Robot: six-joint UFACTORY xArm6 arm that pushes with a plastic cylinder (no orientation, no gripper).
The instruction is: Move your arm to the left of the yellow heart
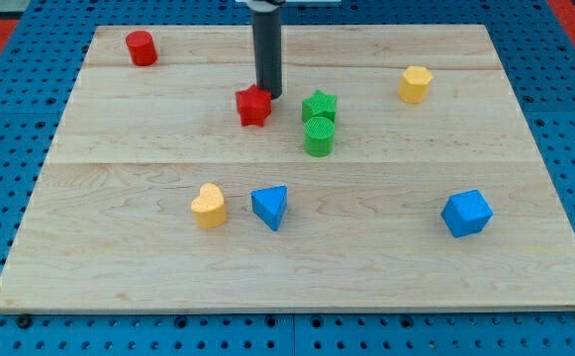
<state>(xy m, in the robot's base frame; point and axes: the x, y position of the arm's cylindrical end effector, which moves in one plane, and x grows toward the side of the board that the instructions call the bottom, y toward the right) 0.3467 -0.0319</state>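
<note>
Our tip [268, 95] sits right by the red star block [253, 106], approx 1 o'clock of the yellow heart block [208, 206] on the wooden worktop [386, 267]; no tool jaws to report.

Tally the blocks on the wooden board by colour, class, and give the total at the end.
Red: 2, a cylinder at the view's top left and a star right beside my tip.
Green: 2, a star touching a cylinder.
Yellow: 2, a heart and a hexagonal block.
Blue: 2, a triangle and a cube-like block.
Total: 8
</note>
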